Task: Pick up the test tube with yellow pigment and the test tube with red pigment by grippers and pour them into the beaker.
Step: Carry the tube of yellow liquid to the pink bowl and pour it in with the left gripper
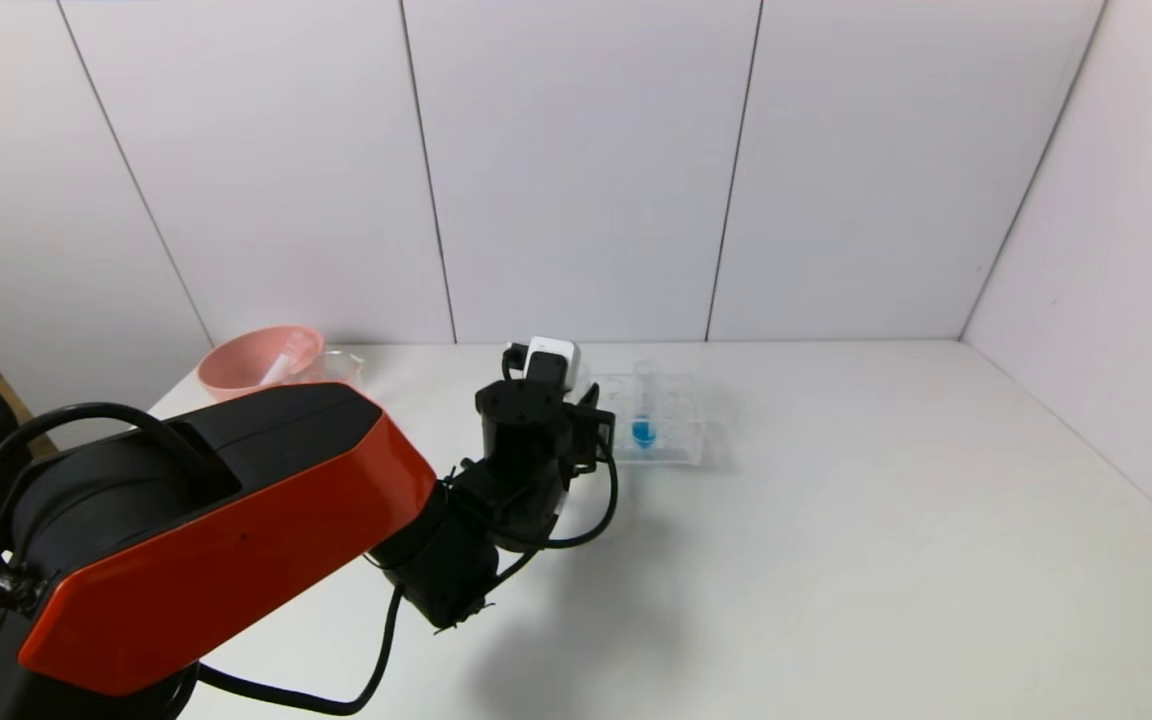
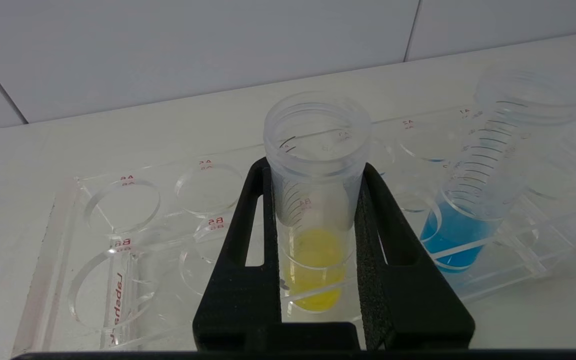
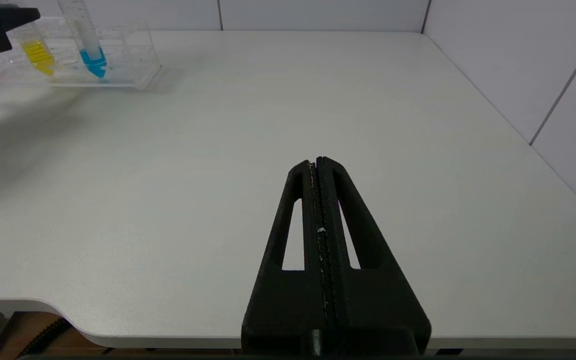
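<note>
My left gripper [image 2: 315,167] is shut on the test tube with yellow pigment [image 2: 316,210], one black finger on each side of it below its threaded mouth. The tube stands upright in the clear rack [image 2: 118,240], with yellow liquid at its bottom. In the head view my left arm's wrist [image 1: 536,420] hides that tube near the rack's [image 1: 681,440] middle. The beaker [image 1: 341,365] stands at the far left beside the pink bowl. The test tube with red pigment is out of view. My right gripper [image 3: 316,161] hangs shut and empty over the table's front edge.
A tube with blue liquid [image 2: 460,235] leans in the rack close beside the held tube. A pink bowl [image 1: 246,365] at the far left holds a pale slim thing. White walls close the back and the right side.
</note>
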`<state>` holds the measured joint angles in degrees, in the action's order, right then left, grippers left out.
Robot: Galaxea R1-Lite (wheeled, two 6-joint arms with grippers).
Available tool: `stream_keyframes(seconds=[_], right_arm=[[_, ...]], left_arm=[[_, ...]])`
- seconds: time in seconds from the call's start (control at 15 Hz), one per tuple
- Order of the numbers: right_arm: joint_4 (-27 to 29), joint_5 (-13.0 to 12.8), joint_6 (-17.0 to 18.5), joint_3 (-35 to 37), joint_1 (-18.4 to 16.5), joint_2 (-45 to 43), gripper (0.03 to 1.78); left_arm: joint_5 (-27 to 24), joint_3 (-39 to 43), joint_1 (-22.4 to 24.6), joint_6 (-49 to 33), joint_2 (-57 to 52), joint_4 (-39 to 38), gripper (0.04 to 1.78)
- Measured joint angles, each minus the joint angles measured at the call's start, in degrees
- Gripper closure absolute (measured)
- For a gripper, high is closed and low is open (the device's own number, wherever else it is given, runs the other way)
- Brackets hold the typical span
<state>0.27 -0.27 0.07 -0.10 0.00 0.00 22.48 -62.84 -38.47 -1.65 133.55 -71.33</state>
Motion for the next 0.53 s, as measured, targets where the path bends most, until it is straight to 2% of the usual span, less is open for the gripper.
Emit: stream_keyframes(seconds=[0.53], right_arm=[[0.0, 0.0, 0.0, 0.0, 0.0, 0.0, 1.7]], left_arm=[[0.1, 0.3, -0.1, 0.2, -0.7, 0.1, 1.38]])
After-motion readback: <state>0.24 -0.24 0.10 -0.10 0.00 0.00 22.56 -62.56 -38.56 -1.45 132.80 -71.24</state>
